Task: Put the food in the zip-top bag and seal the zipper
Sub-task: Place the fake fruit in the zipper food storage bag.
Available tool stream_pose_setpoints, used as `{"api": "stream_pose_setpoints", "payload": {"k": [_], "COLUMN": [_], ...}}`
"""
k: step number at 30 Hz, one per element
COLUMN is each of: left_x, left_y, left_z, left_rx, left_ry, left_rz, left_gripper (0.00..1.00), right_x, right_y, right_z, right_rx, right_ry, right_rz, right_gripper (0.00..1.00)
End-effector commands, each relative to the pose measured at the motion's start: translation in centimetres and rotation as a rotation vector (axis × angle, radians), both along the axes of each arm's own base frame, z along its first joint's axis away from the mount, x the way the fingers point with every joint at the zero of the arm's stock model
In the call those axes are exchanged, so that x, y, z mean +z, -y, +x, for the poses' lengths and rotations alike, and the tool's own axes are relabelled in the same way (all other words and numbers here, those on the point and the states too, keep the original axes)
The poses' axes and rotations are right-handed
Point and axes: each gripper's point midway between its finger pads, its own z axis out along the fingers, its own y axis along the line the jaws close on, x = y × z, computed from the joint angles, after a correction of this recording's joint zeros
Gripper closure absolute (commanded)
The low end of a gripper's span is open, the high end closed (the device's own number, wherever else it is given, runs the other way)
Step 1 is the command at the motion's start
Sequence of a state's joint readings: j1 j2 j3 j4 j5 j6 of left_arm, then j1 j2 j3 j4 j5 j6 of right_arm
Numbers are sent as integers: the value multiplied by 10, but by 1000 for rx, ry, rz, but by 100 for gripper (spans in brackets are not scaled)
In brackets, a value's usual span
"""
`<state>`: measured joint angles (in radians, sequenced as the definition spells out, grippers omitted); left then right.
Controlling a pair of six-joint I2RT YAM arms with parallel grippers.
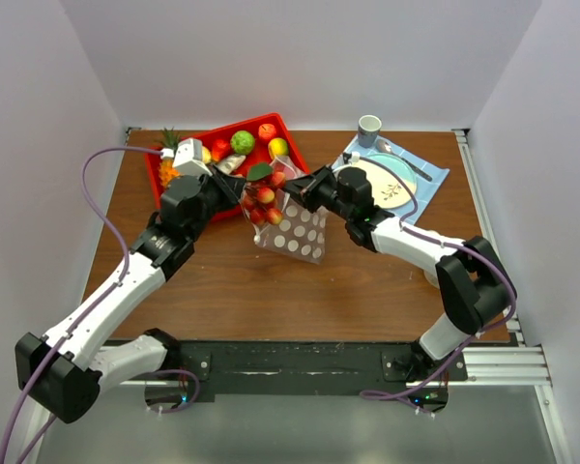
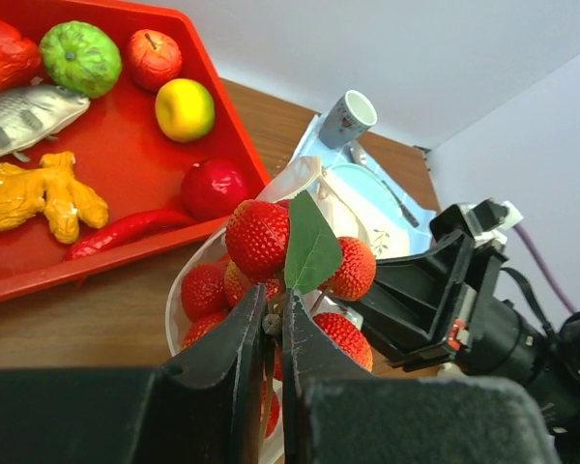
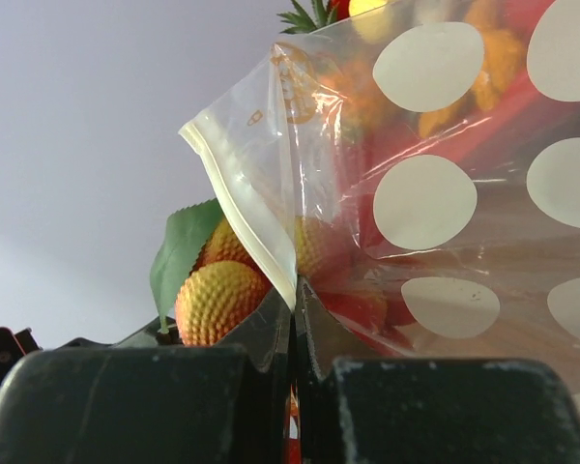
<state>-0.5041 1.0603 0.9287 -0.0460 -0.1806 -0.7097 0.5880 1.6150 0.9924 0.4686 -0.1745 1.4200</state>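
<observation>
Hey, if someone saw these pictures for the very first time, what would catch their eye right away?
The bunch of red strawberries with its green leaf stands out first, pinched by the left tool at the open mouth of the dotted zip-top bag in the middle of the table. The right tool clamps the bag's top edge. Behind them, at the far left, sits a bright red tray of toy food.

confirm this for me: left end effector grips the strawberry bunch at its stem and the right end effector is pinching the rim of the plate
Not quite. The right end effector is pinching the top edge of the zip-top bag, not the plate, as the right wrist view shows. The left end effector does grip the strawberry bunch at its stem.
</observation>
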Motion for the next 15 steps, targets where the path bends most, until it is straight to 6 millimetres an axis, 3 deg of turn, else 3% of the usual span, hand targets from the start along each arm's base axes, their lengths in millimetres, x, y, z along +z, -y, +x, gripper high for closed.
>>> {"api": "stream_pose_setpoints", "payload": {"k": [1, 15], "left_x": [6, -3], "left_y": [-7, -23], "left_z": [7, 13], "left_rx": [28, 84], "left_ry": [26, -1], "left_rz": [56, 182], "left_gripper": [100, 100], "right_x": [40, 48], "right_y": [-1, -16], "right_z": [-3, -17], "right_rx": [1, 32], "right_ry": [88, 97], "right_rz": [20, -57], "right_gripper": [100, 100]}}
